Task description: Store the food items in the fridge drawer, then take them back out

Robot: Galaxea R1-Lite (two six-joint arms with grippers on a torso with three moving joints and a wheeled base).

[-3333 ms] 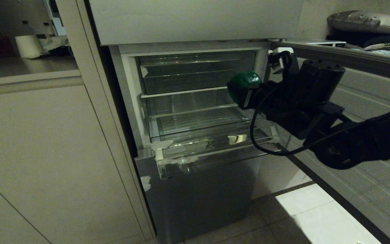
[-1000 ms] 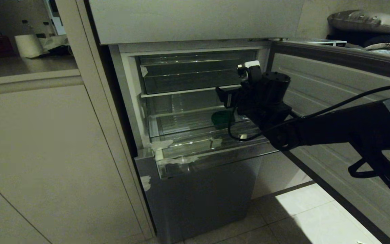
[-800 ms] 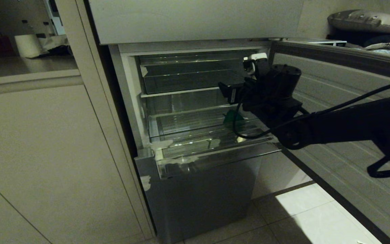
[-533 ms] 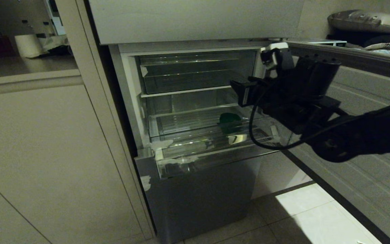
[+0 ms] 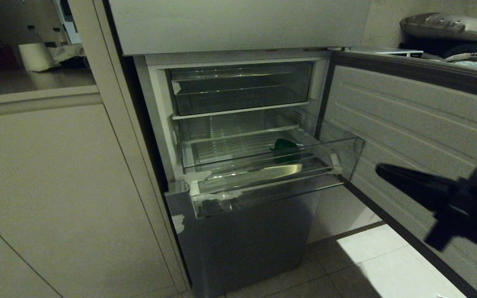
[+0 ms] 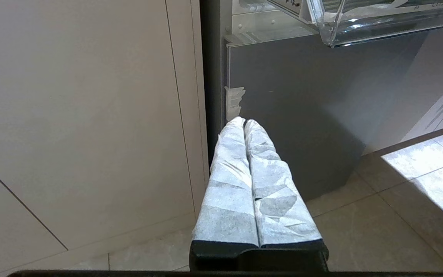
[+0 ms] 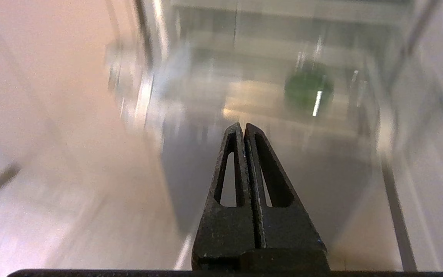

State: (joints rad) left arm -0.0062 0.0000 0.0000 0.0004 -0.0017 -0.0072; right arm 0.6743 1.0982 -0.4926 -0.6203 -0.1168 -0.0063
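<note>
Green item (image 5: pixel 285 147) in drawer bin (image 5: pixel 348 153), right pincer (image 5: pixel 381 170) apart

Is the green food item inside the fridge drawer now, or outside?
Inside. The green food item lies in the fridge drawer, behind its clear front wall, with nothing holding it.

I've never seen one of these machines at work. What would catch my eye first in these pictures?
Probably the glossy green food item, the only spot of colour, lying alone in the clear bin of the open fridge drawer. Next, the dark right pincer at the lower right, shut and empty, clear of the drawer. The left pincer, wrapped in white, hangs low by the bottom grey panel.
</note>
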